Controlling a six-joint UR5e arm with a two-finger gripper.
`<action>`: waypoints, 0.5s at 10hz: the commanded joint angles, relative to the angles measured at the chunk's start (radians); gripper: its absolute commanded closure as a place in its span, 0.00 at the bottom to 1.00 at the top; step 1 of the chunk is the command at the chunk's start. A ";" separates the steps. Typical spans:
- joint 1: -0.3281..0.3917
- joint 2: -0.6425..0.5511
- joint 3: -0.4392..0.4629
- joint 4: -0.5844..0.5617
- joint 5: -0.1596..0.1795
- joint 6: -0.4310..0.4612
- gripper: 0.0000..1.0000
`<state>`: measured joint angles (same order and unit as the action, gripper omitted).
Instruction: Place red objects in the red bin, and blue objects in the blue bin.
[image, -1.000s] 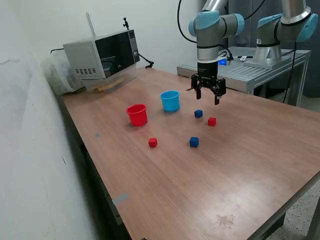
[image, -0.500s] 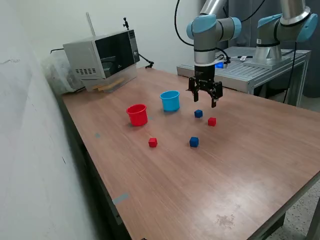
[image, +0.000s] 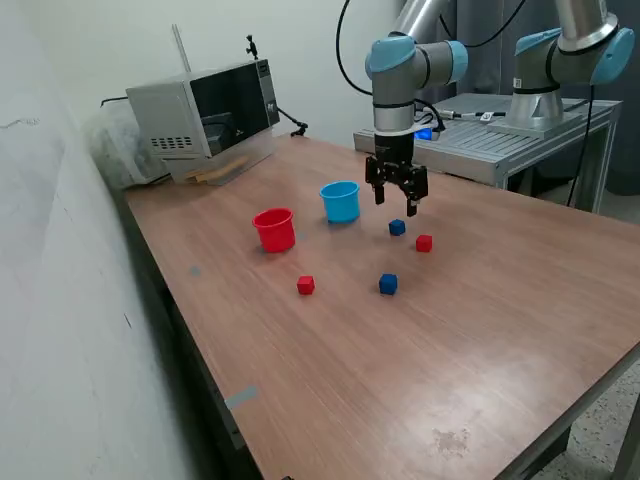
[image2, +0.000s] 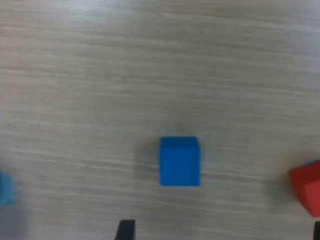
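Shifted toward the blue bin (image: 340, 201) since a second ago, the gripper (image: 396, 203) hangs empty, jaws apart, just above a blue cube (image: 397, 228). All four cubes lie on the table (image: 500, 300); both bins look unfilled, so sorting has yet to begin.

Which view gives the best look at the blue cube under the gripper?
The wrist view: the blue cube fills its centre, close and unobstructed. The exterior view shows it small, on the table below the open gripper.

Matt wood-grain table (image: 480, 330), glossy plastic cups
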<state>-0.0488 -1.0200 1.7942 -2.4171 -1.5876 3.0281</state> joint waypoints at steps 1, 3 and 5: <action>-0.040 0.012 0.005 -0.013 0.000 -0.002 0.00; -0.040 0.011 0.011 -0.016 -0.002 -0.006 0.00; -0.039 0.009 0.022 -0.028 -0.002 -0.006 0.00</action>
<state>-0.0841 -1.0110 1.8044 -2.4334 -1.5888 3.0240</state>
